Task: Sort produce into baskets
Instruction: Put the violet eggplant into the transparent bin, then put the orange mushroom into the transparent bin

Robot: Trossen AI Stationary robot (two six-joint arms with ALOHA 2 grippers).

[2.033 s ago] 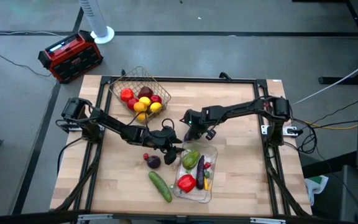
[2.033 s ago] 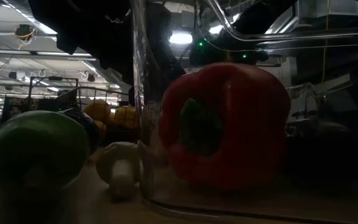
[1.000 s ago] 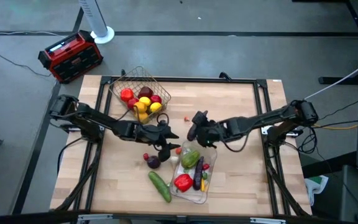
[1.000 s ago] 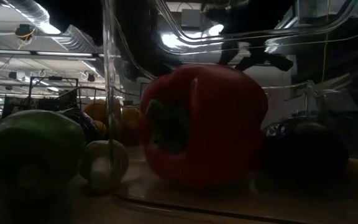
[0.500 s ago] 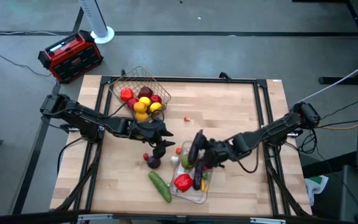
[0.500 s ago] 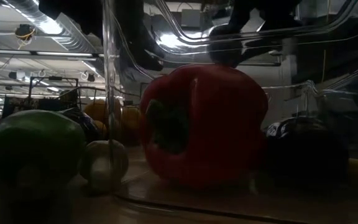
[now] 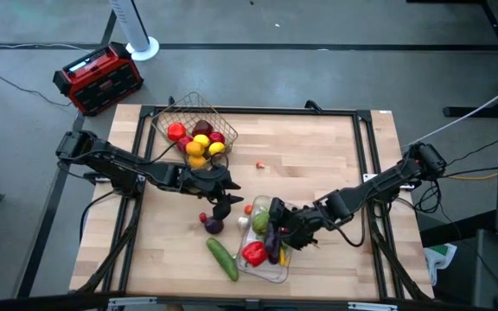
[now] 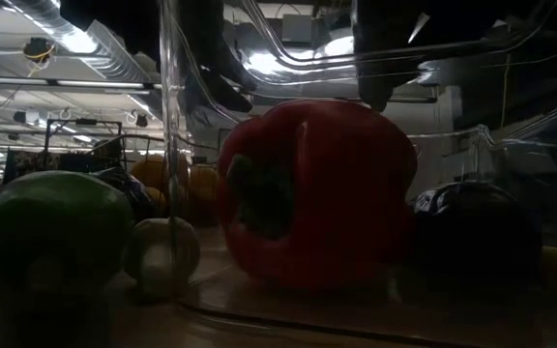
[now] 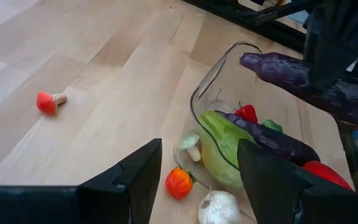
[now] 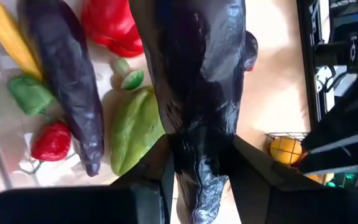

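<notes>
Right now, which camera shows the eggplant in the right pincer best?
The right wrist view: the eggplant fills the frame between the right pincer fingers. The left wrist view shows it from afar, the high view shows it small, and the low view doesn't clearly show it.

No words, numbers or signs can be read in any of the pictures. The red box (image 7: 97,78) on the floor past the tabletop's far left corner has a pale patch on its top, but it is too small to read.
</notes>
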